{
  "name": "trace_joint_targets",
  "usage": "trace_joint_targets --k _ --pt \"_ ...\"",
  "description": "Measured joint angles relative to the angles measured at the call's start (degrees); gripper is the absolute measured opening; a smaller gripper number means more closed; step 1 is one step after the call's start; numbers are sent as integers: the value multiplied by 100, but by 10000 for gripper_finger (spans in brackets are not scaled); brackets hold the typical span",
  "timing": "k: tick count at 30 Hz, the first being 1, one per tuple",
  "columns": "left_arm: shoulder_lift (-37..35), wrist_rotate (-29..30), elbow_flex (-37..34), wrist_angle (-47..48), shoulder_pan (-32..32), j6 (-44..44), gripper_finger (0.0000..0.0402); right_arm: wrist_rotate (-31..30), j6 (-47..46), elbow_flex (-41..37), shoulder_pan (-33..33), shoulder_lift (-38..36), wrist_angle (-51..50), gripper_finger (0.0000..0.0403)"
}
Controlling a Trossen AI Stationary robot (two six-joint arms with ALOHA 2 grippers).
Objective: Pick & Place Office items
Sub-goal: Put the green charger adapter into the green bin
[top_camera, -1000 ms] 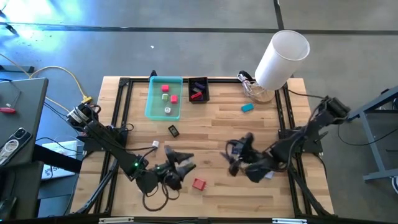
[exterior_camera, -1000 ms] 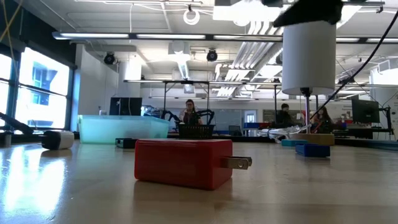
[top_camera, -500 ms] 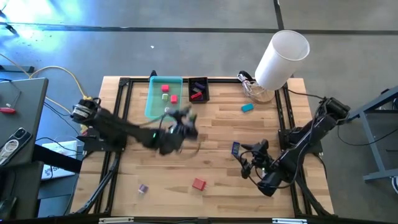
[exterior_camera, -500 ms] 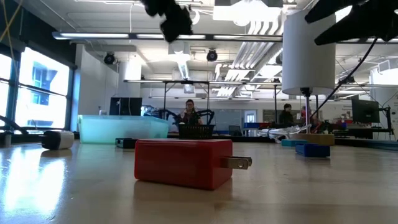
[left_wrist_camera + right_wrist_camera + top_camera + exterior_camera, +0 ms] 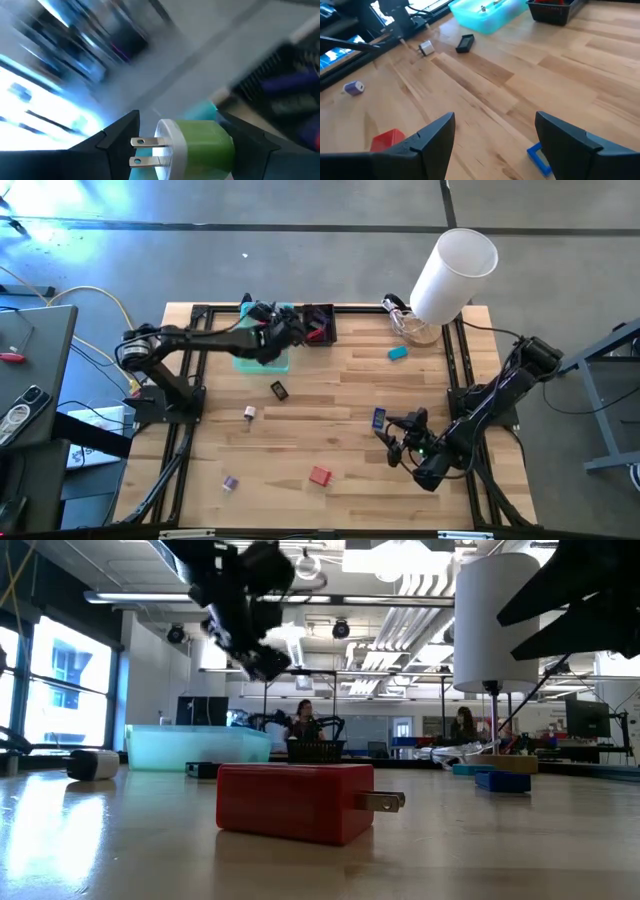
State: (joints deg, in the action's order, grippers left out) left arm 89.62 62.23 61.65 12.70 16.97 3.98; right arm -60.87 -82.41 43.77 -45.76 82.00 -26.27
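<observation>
the left end effector (image 5: 272, 332) hangs over the teal tray (image 5: 247, 358), clamped on a green plug (image 5: 200, 146), likely to drop it there. the right end effector (image 5: 398, 442) waits with fingers apart above the desk (image 5: 350, 410), near a blue clip (image 5: 539, 156).

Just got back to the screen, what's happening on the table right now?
The left gripper is over the teal tray at the back of the table, holding a green plug adapter between its fingers. The right gripper is open and empty, well above the wood near the blue clip. Loose on the table are the red plug block, a purple piece, a white piece, a black piece and a teal piece.
</observation>
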Motion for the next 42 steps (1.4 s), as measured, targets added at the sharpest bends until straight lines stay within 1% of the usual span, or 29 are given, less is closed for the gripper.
trace_joint_targets --k 3,6,9,12,14,23,25,28,35,37,42 --pt "4 -1228 0 894 561 1102 240 68 0 -64 0 0 163 263" --pt "4 -2161 0 1521 1055 1760 240 132 0 -75 0 0 201 262" --pt "4 -2895 0 1809 1436 2137 241 145 1 -73 0 0 313 261" --pt "4 -3356 0 1932 1692 2369 241 147 4 -73 0 0 442 262" --pt "4 -3487 0 1970 1800 2393 241 149 7 -73 0 0 517 263" --pt "395 -3446 -2 2196 1897 2596 241 231 11 -70 0 0 624 260" --pt "410 -3472 -2 2157 1897 2605 241 298 13 -70 0 0 623 260" --pt "404 -3484 -2 2160 1864 2323 241 329 13 -70 0 0 623 260" --pt "432 -3433 -2 2154 2027 2547 241 343 14 -70 0 0 622 260" --pt "452 -3500 -2 2212 2107 2712 241 403 18 -70 0 0 622 260" --pt "718 -3692 -2 2240 2272 2756 241 431 159 -66 0 0 662 260"
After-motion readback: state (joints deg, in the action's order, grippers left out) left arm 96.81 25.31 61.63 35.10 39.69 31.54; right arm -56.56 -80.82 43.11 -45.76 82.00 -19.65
